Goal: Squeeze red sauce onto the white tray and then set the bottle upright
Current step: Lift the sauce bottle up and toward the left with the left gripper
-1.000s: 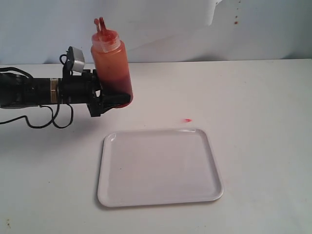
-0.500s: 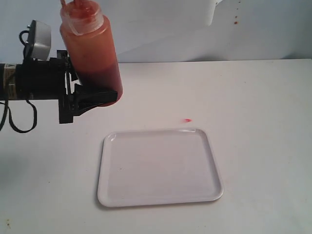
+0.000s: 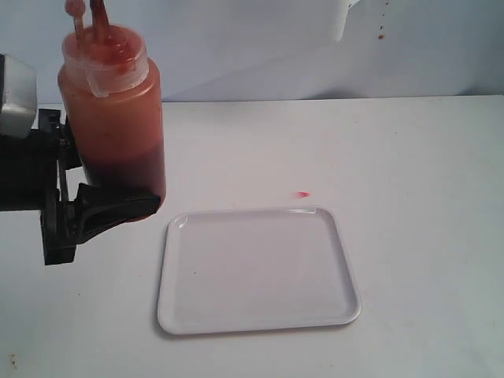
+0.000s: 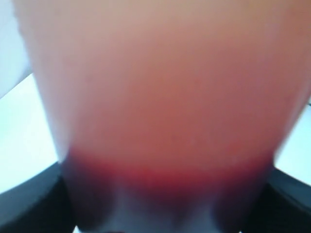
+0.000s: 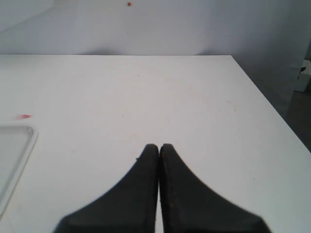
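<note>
I take the white tray (image 3: 256, 272) as my marker; it lies flat on the table (image 3: 409, 157) and its surface looks clean.

Off the tray's far left corner, my left gripper (image 3: 126, 201) grasps the bottle (image 3: 114, 134) low on its body. One black finger (image 3: 110, 211) crosses the front, just where the dark red sauce sits at the bottom. The bottle stands upright, with its whitish cap (image 3: 106, 51) and red-smeared nozzle (image 3: 98, 12) on top. It seems to hang clear of the table, though from this angle I cannot be sure. In the left wrist view the bottle fills the picture as an orange blur.

Just beyond the tray's far right corner there is a small red spot (image 3: 302, 194) on the table.

Further right of the tray, the right gripper (image 5: 159, 150) shows only in its own wrist view. Its jaws are pressed together with nothing between them, above bare table, with the tray's corner (image 5: 14, 150) off to one side.
</note>
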Robot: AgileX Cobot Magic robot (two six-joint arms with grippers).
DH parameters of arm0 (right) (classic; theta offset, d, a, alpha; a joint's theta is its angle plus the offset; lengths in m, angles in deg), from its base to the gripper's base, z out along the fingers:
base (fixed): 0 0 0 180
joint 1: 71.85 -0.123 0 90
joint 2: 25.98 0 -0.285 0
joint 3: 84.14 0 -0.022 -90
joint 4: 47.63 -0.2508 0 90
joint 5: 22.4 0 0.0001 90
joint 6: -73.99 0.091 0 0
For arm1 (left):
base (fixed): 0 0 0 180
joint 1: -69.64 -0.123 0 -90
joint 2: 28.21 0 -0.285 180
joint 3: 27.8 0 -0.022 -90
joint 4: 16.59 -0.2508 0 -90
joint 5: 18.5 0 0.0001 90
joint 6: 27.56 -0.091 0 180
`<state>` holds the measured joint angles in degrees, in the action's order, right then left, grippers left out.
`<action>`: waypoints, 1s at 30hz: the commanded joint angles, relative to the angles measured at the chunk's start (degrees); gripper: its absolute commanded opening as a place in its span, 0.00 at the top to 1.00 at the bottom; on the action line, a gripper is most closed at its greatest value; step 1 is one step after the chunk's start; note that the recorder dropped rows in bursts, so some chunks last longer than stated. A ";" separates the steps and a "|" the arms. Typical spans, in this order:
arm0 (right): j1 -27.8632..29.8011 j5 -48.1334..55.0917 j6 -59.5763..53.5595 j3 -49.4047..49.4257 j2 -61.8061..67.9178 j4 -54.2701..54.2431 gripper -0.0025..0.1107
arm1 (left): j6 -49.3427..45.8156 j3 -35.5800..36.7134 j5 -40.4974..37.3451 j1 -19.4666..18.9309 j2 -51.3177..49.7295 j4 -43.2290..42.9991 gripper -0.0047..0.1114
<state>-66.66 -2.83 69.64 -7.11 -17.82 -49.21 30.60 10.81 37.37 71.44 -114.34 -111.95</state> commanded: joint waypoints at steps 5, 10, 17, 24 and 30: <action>-0.08 -0.18 0.15 0.18 -0.37 0.44 0.98 | 10.12 2.57 -3.82 0.13 9.37 -3.39 0.96; -0.08 -0.18 0.15 0.18 -0.37 0.44 0.98 | 12.54 2.57 -3.82 0.13 10.54 -3.38 0.96; -0.08 -0.18 0.15 0.18 -0.37 0.44 0.98 | 13.80 3.06 -6.49 0.13 10.43 -4.59 0.96; -0.08 -0.18 0.15 0.18 -0.37 0.44 0.98 | 13.80 3.28 -9.82 0.13 10.43 -3.84 0.96; -0.08 -0.18 0.15 0.18 -0.37 0.44 0.98 | 13.80 3.28 -9.70 0.13 10.43 -3.79 0.96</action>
<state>-66.66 -2.83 69.64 -7.11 -17.82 -49.21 43.79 14.11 27.43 71.44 -104.51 -118.45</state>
